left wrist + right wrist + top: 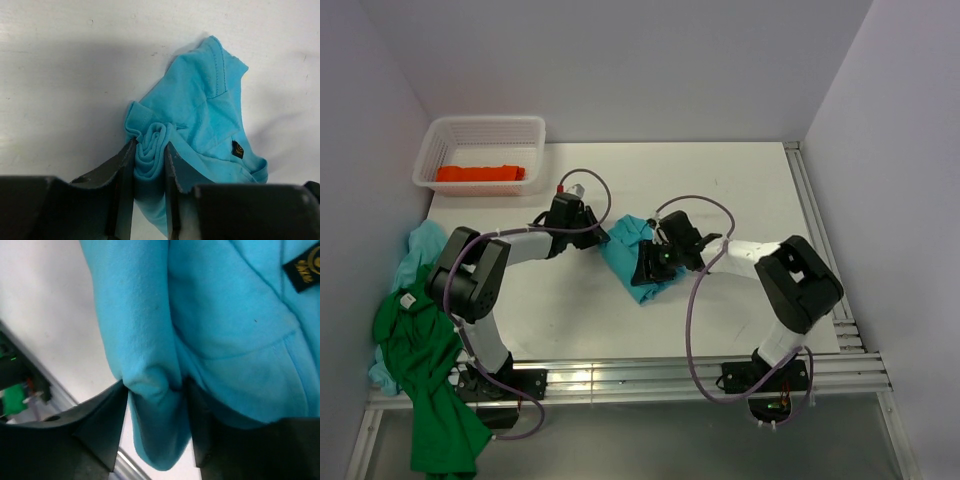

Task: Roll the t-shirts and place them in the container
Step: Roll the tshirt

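The turquoise t-shirt lies bunched in the middle of the table between my two grippers. My left gripper is shut on a rolled fold of it at its left edge; the fold sits between the fingers in the left wrist view. My right gripper is opening at its near right part; a thick fold is between the jaws. The orange t-shirt lies in the white basket. The dark green t-shirt and the pale blue t-shirt lie heaped at the left edge.
The white mesh basket stands at the back left. Metal rails run along the table's right side and near edge. Grey walls close in the back and sides. Cables loop over both arms.
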Tool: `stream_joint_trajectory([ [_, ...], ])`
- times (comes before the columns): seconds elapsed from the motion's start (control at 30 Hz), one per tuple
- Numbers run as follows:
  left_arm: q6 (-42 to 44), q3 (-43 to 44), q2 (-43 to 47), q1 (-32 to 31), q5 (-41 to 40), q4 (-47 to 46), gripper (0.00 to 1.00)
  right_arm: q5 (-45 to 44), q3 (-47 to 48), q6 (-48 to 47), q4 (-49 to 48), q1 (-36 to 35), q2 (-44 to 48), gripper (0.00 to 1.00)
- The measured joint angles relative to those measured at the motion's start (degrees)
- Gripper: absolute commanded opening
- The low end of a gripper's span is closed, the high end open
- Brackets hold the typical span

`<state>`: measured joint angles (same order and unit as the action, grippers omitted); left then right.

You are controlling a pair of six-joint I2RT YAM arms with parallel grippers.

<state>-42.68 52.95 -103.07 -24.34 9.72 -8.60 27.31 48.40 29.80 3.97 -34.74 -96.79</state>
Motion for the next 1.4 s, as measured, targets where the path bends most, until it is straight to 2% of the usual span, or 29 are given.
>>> stream_joint_trajectory([
  [0.07,0.28,0.96,0.0,-0.24,-0.11,1.64,0.0,-4.9,-0.46,0.02,1.22,-1.31,2.58,0.69],
  [0.17,1.11,2.62,0.0,-0.7,-0.07,4.48,0.0,-14.8,-0.96,-0.37,6.23,-4.37,7.23,0.76],
  [0.27,1.99,4.98,-0.15,-1.31,0.5,8.04,0.0,-26.93,1.36,-1.03,13.05,-10.03,11.17,0.78],
  [0.4,3.1,7.8,-1.11,-1.97,1.11,11.3,0.0,-42.05,9.14,-2.4,19.45,-19.91,11.26,0.81],
  [0.53,4.13,8.66,-1.29,-2.16,1.44,14.45,0.0,-52.09,16.09,-4.7,22.86,-27.28,8.79,0.84],
  [0.7,4.66,10.78,-2.32,-2.16,2.67,17.33,0.0,-64.46,25.88,-6.97,27.19,-32.11,-2.95,0.88],
  [0.9,5.18,12.11,-3.89,-2.16,4.46,18.08,0.0,-72.11,28.48,-10.25,30.05,-35.3,-15.1,0.89],
  [1.4,5.64,12.96,-4.68,-1.55,6.47,18.75,0.0,-83.8,38.82,-13.6,34.58,-35.52,-28.35,0.86],
])
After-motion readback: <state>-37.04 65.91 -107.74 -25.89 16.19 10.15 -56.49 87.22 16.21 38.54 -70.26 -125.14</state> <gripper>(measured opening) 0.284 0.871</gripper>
